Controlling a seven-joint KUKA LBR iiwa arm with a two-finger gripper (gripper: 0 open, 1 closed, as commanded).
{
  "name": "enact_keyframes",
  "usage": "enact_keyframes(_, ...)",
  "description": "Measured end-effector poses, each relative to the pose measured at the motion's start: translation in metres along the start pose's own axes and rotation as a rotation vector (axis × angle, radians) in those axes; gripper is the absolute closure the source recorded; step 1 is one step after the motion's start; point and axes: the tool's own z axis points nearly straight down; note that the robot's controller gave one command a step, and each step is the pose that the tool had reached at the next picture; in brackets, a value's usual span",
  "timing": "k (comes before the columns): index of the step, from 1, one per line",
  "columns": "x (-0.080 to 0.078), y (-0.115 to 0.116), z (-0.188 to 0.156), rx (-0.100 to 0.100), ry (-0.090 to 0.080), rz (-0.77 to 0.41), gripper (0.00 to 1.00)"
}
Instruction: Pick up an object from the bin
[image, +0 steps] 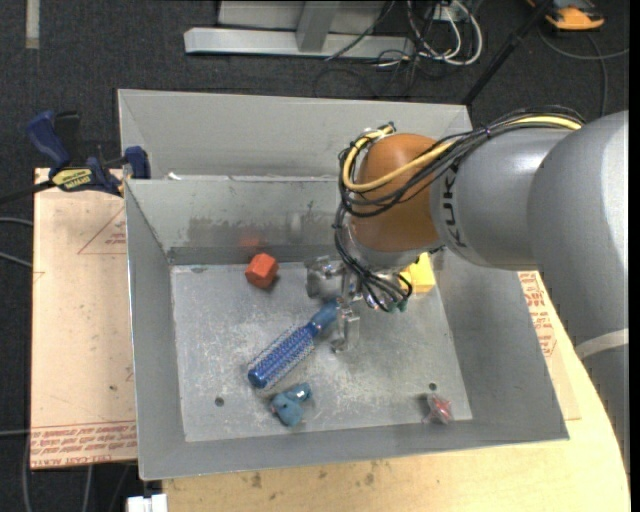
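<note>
The arm (530, 200), on whose grey casing "KUKA" can be read, is extended into the bin (150, 320) from its right edge, and the claw (342, 318) is set low at the bin's middle, by the upper end of a blue brush (285, 352) laid aslant toward the front edge; how far it is opened cannot be told, and nothing is seen held. Were only that thin end caught, the brush could be swung or dropped; the orange cube (262, 270) is seen apart by the back wall.
</note>
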Motion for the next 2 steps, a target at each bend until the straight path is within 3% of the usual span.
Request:
enact_keyframes(1, -0.001, -0.001, -0.003, 0.001, -0.003, 0.001, 1.0)
enact_keyframes(2, -0.01, -0.003, -0.113, 0.003, -0.011, -0.028, 1.0)
